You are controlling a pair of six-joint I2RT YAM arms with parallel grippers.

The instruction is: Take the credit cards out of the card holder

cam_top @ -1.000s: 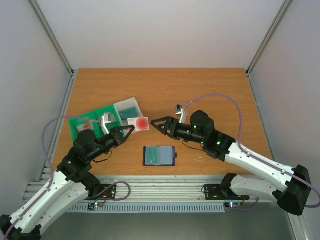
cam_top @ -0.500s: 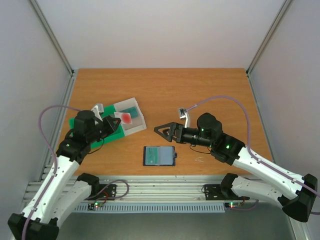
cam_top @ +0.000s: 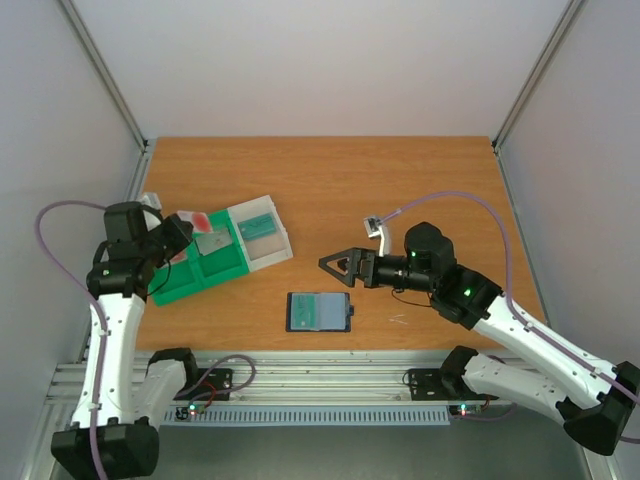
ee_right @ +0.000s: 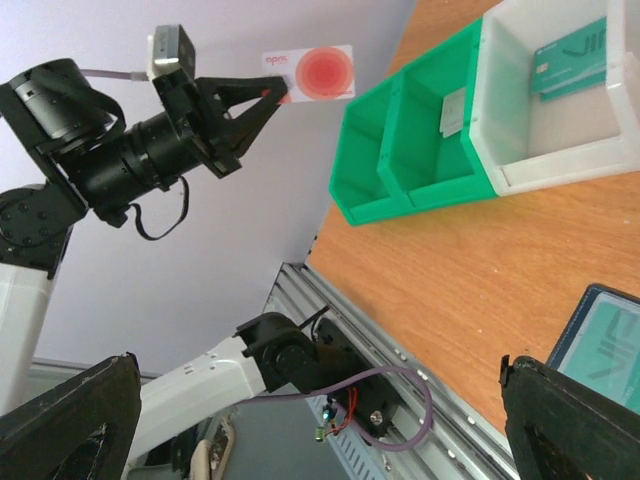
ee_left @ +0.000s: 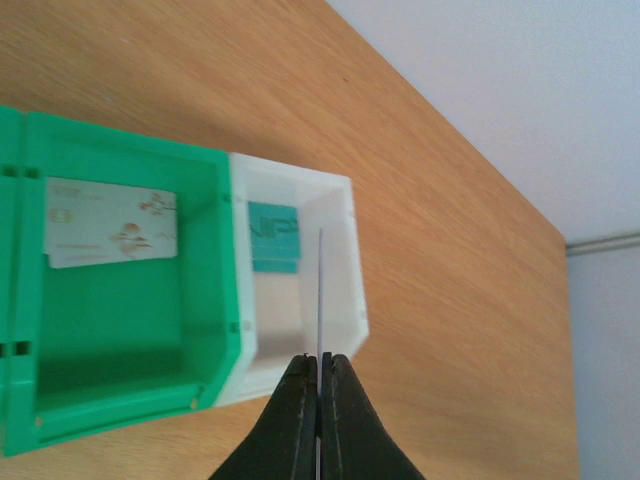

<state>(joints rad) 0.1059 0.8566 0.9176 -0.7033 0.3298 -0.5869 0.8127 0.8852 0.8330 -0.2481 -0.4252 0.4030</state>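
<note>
The card holder (cam_top: 318,311) lies open and flat on the table near the front, with a teal credit card (cam_top: 322,309) in its pocket; its corner shows in the right wrist view (ee_right: 603,336). My left gripper (cam_top: 185,227) is shut on a pale credit card with a red mark (cam_top: 200,219) and holds it in the air over the green bin (cam_top: 205,268). In the left wrist view that card (ee_left: 320,295) is edge-on between the closed fingers (ee_left: 300,400). My right gripper (cam_top: 336,266) is open and empty, above and behind the holder.
A green bin (ee_left: 120,320) holds a whitish card (ee_left: 110,222). A white bin (cam_top: 262,235) beside it holds a teal card (ee_left: 273,235). Both bins stand at the table's left. The metal rail (cam_top: 320,375) runs along the near edge.
My left gripper has carried the red-marked card, already held in the air by the white bin, up and left, over the green bin. My right gripper has drawn back slightly to the right.
</note>
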